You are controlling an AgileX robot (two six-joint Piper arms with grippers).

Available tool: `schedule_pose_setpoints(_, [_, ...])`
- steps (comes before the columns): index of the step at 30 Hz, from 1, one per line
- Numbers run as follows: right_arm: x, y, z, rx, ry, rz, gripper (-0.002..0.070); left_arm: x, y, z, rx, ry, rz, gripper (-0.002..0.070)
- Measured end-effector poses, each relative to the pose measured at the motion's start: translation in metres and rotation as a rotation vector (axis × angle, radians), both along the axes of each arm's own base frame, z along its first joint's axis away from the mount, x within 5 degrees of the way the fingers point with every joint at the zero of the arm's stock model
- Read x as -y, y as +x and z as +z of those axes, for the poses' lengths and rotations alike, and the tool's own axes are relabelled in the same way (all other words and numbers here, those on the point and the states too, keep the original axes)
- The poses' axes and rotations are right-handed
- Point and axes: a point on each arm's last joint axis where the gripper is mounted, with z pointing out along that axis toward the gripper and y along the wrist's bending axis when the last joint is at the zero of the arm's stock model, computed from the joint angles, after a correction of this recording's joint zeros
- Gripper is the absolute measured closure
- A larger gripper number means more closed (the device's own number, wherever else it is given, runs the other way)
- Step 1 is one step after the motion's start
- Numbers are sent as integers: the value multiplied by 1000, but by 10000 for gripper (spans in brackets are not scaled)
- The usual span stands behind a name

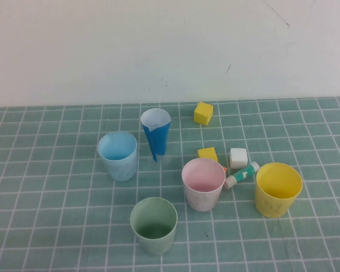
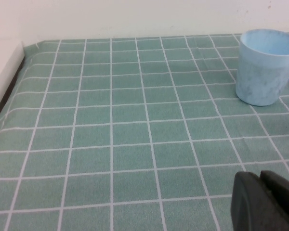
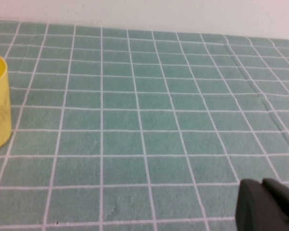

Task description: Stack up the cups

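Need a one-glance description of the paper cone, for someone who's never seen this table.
On the green checked tablecloth, find the light blue cup at the left of the group. The paper cone stands just right of it, toward the wall. It alone is narrow, dark blue outside, white inside.

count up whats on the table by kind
Pastel cups: 4 – light blue cup, pink cup, yellow cup, green cup
Paper cone: 1
Yellow blocks: 2 – far block, near block
White cube: 1
Small tube: 1
Orange object, partly hidden: 1
Total: 10
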Motion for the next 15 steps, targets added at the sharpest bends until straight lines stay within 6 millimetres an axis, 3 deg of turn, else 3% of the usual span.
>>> schedule_pose_setpoints(15, [0,0,0,4,-10,0,678,0,0,0,2,1,0,676])
